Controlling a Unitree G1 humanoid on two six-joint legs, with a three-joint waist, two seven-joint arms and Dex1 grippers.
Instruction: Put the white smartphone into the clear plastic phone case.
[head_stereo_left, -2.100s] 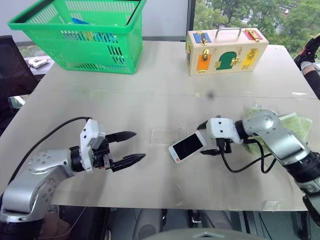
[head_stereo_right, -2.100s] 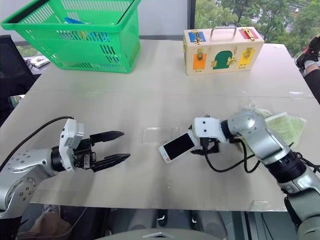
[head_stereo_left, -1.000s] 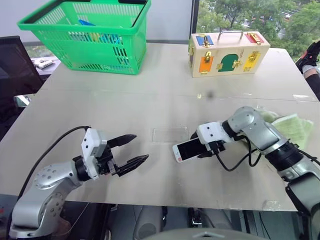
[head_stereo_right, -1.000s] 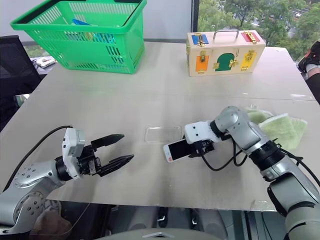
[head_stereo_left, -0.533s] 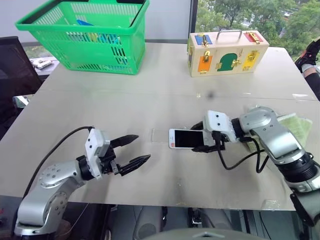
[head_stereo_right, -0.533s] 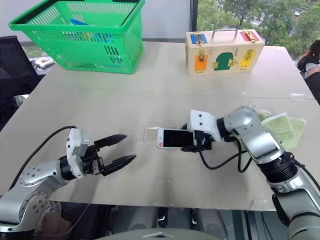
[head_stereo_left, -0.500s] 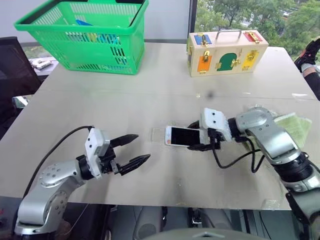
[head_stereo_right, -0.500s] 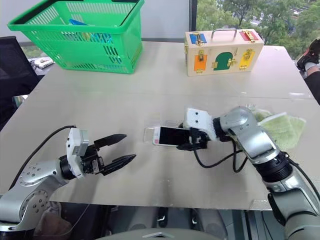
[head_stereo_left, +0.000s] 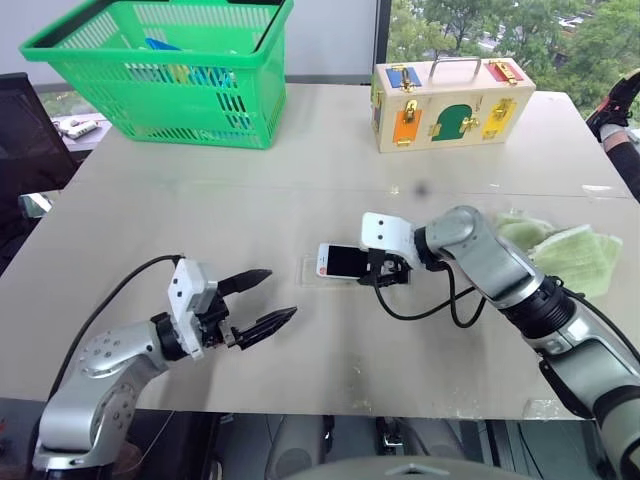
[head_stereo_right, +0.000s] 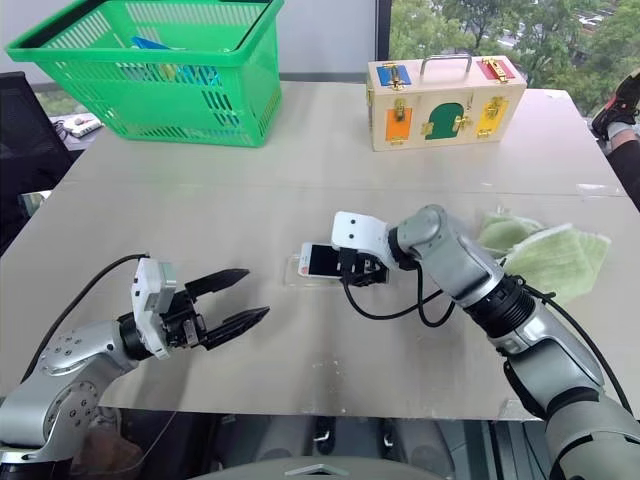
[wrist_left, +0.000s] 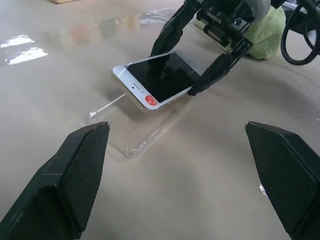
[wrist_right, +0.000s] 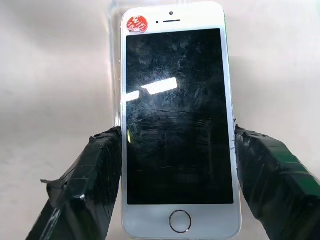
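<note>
Clear plastic phone case (wrist_left: 135, 131): nearly colourless, flat on the pale tabletop (head_stereo_left: 330, 170) at mid-frame in the head views; its near end pokes out from under the phone.
White smartphone (wrist_right: 175, 120): screen up, held by its long edges over the case, red-sticker end leading and tilted towards the shell.
Right gripper (head_stereo_left: 385, 270): its fingers (wrist_right: 85, 195) are clamped on the phone's two sides near the home-button end.
Left gripper (head_stereo_left: 262, 303): lower left of the frame, fingers spread wide and holding nothing, well apart from the case.
Step in hand: you are seating the phone in the shell, by my reading.
Alignment: square the phone's long edges with the case rim before you lower it.
Seating: set the leading end in first, then lay the rest down.
Risk: the light case could skid on the tabletop, so press gently.
Release: open only once the phone sits inside the rim.
</note>
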